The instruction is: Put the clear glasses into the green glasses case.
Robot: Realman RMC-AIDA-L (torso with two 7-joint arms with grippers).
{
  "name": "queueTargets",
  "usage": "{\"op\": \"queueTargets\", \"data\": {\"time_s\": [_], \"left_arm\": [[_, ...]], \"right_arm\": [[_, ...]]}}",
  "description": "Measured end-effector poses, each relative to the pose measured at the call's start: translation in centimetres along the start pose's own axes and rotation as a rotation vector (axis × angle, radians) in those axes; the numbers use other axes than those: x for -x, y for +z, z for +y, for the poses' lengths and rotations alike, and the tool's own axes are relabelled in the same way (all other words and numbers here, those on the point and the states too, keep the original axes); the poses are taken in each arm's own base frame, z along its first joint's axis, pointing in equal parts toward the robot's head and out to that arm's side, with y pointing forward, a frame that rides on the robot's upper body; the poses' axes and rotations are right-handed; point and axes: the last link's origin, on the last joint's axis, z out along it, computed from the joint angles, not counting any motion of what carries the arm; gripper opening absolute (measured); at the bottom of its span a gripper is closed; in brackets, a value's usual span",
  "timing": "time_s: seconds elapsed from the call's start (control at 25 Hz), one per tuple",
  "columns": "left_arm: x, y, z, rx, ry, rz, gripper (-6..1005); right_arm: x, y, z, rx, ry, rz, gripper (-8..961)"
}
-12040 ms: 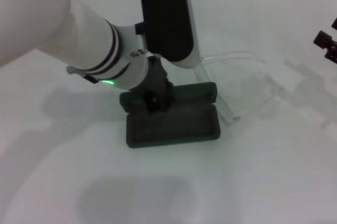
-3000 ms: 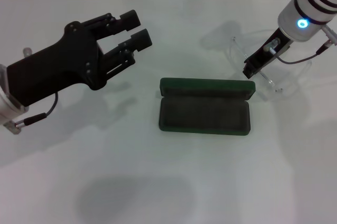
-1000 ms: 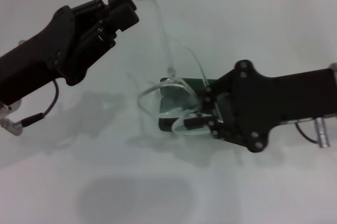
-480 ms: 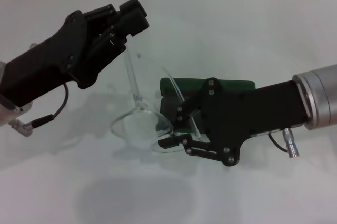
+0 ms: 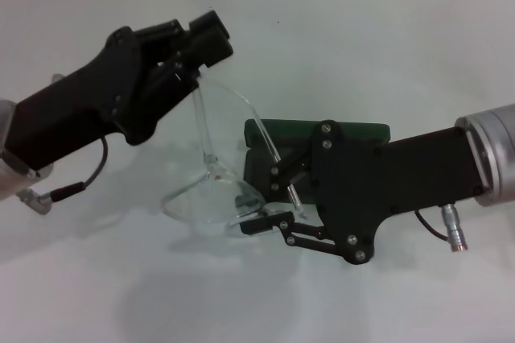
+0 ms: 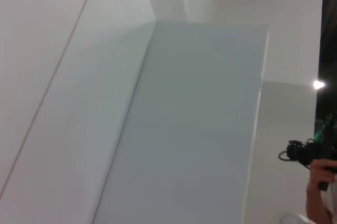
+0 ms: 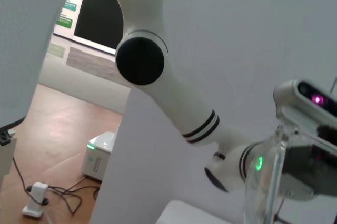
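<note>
Over the white table point(image 5: 402, 53) in the head view, both grippers share the glasses point(image 5: 211, 198). Left gripper point(image 5: 205, 41) is pinched shut on the tip of one temple arm up high, while the right gripper point(image 5: 269, 210) clamps the frame's right end low down — lenses hang just left of the open green case point(image 5: 278, 129), which the right gripper mostly covers. Left wrist view shows pale walls and a person holding a device at the lower right, no gripper fingers. Right wrist view catches the left arm point(image 7: 174, 108) and a clear temple arm running past its wrist.
</note>
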Motion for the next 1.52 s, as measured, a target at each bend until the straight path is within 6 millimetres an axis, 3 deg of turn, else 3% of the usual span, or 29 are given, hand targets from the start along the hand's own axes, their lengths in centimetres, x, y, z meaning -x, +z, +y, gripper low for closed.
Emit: {"op": "queueTargets", "data": {"time_s": [1.52], "left_arm": [[1.2, 1.3, 1.3, 0.193, -0.036, -0.142, 141]], "right_arm": [[-0.4, -0.4, 0.4, -0.038, 0.012, -0.024, 111]]}}
